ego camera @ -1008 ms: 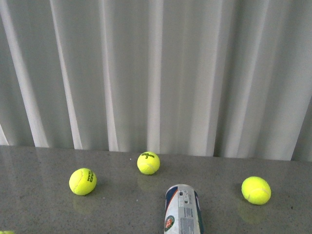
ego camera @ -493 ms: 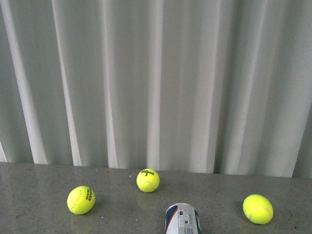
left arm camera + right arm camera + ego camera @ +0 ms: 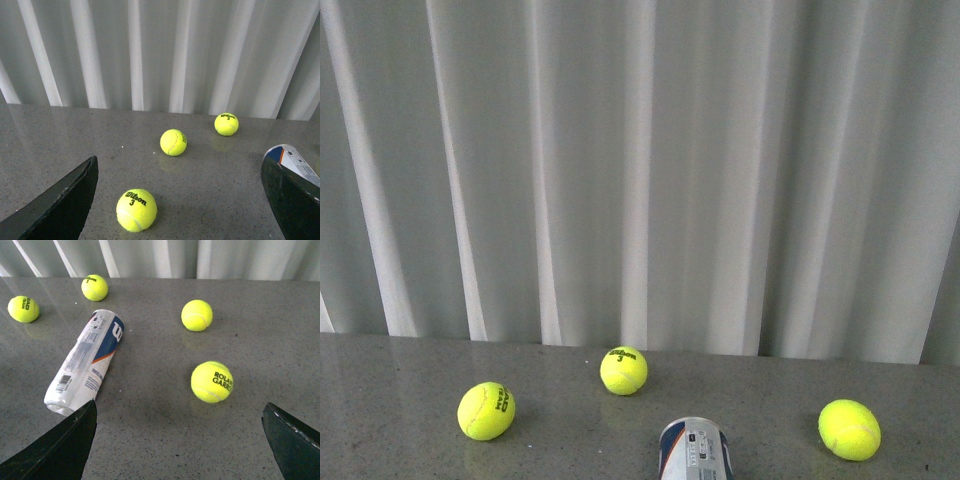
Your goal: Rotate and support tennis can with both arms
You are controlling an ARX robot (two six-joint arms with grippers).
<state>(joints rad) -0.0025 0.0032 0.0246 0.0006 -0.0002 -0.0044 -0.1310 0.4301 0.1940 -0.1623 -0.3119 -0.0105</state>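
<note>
Tennis can lying on side on grey table, one end just beside finger of right gripper, outside its gap. Can also peeks past one finger of left gripper. Both grippers spread wide, empty, likely staged to flank can for two-arm rotation. Tennis balls scattered ahead.

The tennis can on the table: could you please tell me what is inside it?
Nothing yellow shows through the tennis can; its printed label covers most of the wall, so its contents are hidden.
</note>
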